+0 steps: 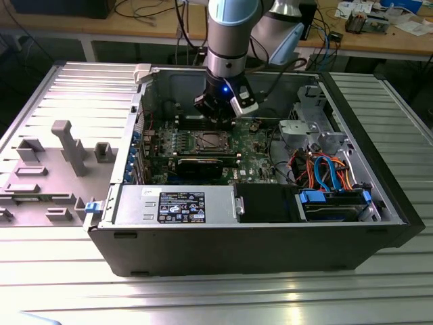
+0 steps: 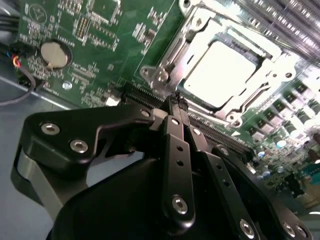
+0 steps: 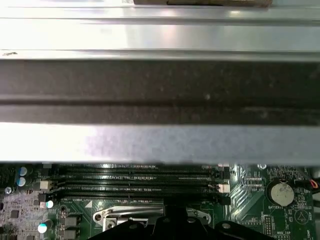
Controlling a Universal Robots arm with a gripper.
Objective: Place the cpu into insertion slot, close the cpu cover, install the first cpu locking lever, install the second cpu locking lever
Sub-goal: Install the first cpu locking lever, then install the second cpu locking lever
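Observation:
In the second wrist view the cpu (image 2: pixel 217 74) lies flat in the insertion slot (image 2: pixel 161 75), its silver top glaring bright. The cpu cover (image 2: pixel 264 64) lies down around it as a metal frame. My gripper (image 2: pixel 176 101) is shut, its black fingers (image 2: pixel 175 130) pressed together with nothing between them, tips just beside the slot's near corner. In the exterior view the gripper (image 1: pixel 218 114) hangs inside the open computer case, just behind the insertion slot (image 1: pixel 208 141) on the green motherboard (image 1: pixel 260 162). In the first wrist view the slot's metal rim (image 3: pixel 131 215) peeks out below the memory slots (image 3: pixel 135 182).
The case walls (image 1: pixel 237 244) surround the board. A power supply (image 1: pixel 176 203), a drive bay (image 1: pixel 335 203) and orange and blue cables (image 1: pixel 325 169) lie toward the exterior view's right and front. A coin battery (image 2: pixel 54 55) sits on the board. A grey fixture tray (image 1: pixel 47 169) lies outside, left.

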